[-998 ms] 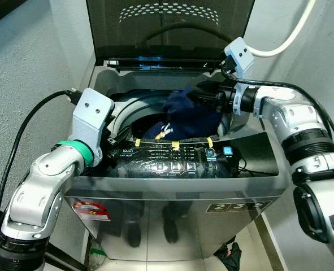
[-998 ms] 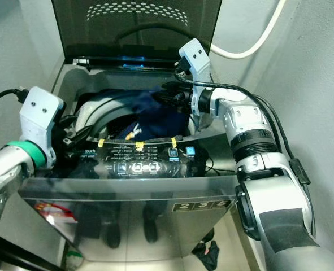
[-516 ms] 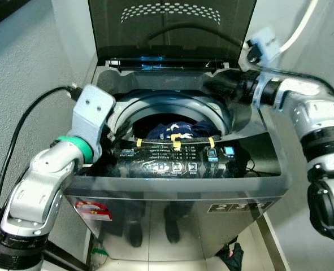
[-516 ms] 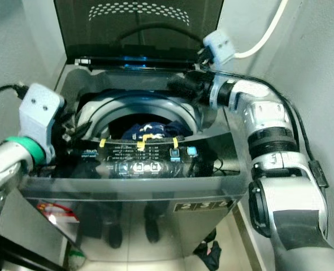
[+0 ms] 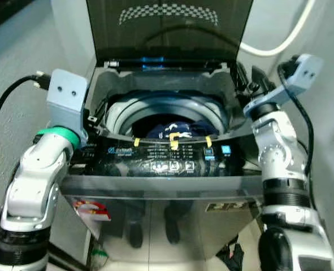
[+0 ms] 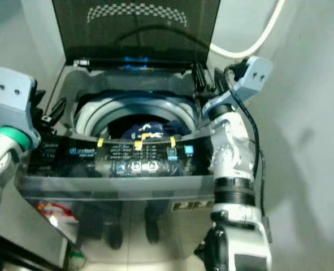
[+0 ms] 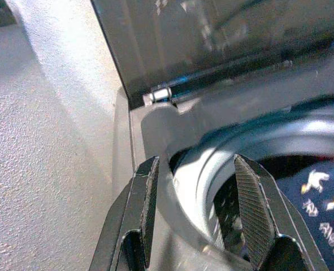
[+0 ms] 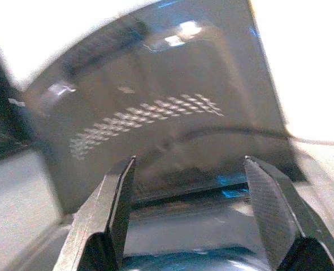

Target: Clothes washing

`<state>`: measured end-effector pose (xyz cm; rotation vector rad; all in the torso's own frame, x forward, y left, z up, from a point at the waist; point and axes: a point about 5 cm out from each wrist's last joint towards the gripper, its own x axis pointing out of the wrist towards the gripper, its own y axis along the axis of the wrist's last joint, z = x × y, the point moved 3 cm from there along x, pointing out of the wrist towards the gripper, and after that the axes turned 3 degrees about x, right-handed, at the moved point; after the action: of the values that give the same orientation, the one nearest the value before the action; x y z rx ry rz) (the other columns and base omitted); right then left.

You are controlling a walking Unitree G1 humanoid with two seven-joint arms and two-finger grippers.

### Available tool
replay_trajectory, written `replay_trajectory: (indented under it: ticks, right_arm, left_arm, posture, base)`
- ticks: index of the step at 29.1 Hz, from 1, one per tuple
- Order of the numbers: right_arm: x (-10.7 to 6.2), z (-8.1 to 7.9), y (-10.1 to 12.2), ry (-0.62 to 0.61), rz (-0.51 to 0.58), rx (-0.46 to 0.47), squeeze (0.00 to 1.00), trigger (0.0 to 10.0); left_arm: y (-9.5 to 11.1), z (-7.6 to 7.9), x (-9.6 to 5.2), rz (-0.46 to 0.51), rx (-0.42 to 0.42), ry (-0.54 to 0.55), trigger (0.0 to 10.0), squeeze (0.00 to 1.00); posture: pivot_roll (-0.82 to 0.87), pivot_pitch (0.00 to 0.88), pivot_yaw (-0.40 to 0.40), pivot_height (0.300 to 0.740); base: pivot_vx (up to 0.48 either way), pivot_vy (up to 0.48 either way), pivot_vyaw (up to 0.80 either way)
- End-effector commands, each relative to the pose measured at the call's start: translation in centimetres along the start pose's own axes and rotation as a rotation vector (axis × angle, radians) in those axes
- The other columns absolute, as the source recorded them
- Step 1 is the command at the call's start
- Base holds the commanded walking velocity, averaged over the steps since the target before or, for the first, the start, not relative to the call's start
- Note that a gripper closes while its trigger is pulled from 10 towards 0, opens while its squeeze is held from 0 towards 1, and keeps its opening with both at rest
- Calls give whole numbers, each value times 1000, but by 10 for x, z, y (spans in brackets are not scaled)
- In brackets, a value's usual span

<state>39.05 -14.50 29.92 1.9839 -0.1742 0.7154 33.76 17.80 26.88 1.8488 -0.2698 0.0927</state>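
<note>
I see the washer (image 5: 172, 186) standing with its lid (image 5: 169, 28) raised upright; dark navy clothes (image 5: 175, 130) with white print lie down in the drum (image 5: 127, 110).

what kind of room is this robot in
Probably a home laundry corner: a top-loading washing machine with its lid raised, dark clothes in the drum, a white hose on the wall, tiled floor below.
</note>
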Motion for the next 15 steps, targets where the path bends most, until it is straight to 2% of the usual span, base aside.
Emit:
replay_trajectory:
  ticks: [1, 6, 8, 11, 15]
  right_arm:
    - [-5, -1, -7, 1, -14, 2, 0, 10000]
    - [-6, -4, -7, -5, -11, 2, 0, 10000]
    - [-7, -9, -5, 2, -5, -40, 0, 10000]
    - [-9, -15, -7, 19, -15, -78, 0, 10000]
    - [-15, -18, -13, 25, -39, -123, 0, 10000]
  left_arm:
    - [-4, -3, 0, -11, -19, 24, 10000, 0]
    - [-5, -1, 0, -12, -29, 28, 10000, 0]
    - [-13, -3, -2, -32, -91, 66, 10000, 0]
    - [-23, 4, -8, -57, -89, 50, 10000, 0]
    - [-25, 9, -10, -53, -90, 42, 10000, 0]
  posture:
    - [151, 20, 72, 740]
    - [149, 20, 71, 740]
    - [143, 19, 71, 740]
    - [136, 21, 53, 740]
    - [136, 21, 53, 740]
  base:
    - [0, 0, 0]
    - [0, 0, 0]
    - [0, 0, 0]
    - [0, 0, 0]
    - [0, 0, 0]
